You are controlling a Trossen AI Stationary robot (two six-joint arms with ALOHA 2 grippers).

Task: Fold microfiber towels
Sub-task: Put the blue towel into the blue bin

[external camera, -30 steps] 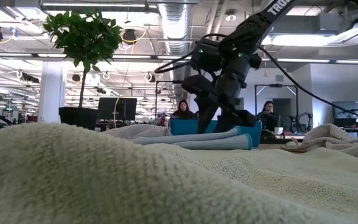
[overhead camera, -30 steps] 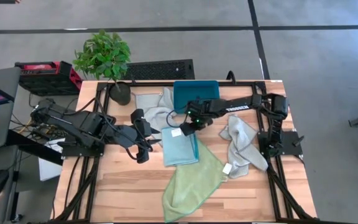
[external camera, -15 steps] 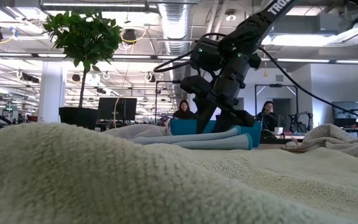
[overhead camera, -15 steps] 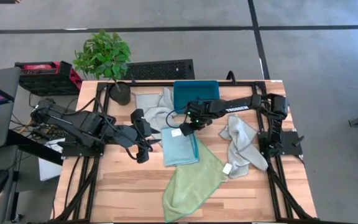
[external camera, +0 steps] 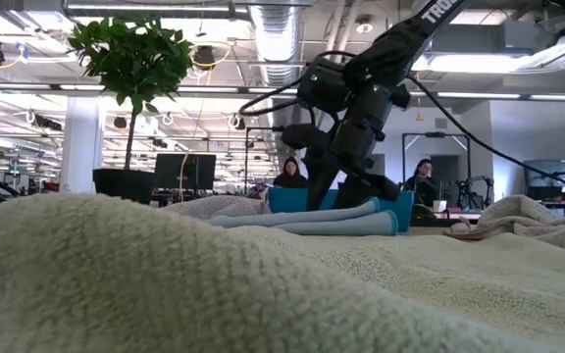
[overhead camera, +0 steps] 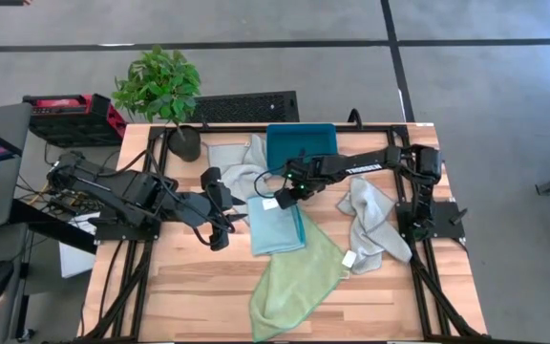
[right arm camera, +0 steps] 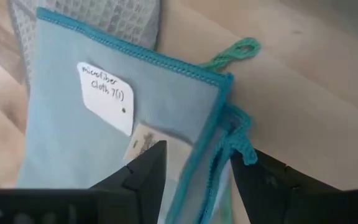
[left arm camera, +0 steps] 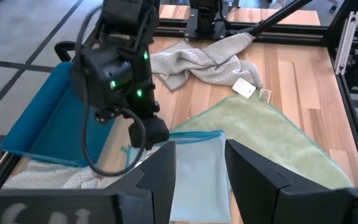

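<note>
The light blue towel [overhead camera: 277, 229] lies folded on the table, its white tag [right arm camera: 107, 96] on top near its far edge. It rests partly on the light green towel [overhead camera: 294, 282], which is spread toward the near edge. One pale grey towel [overhead camera: 235, 164] lies crumpled at the far left and another [overhead camera: 370, 225] at the right. My right gripper [overhead camera: 277, 201] is open and stands over the blue towel's far corner [right arm camera: 219, 87]. My left gripper [overhead camera: 235, 218] is open beside the blue towel's left edge [left arm camera: 194, 174].
A teal bin [overhead camera: 301, 145] stands at the far edge, right behind the right gripper. A potted plant [overhead camera: 165, 91] stands at the far left corner. Bare wood shows near the front left of the table [overhead camera: 189, 287].
My right gripper has shifted slightly toward the table's left over the blue towel's far edge, staying open. The towels lie as before.
</note>
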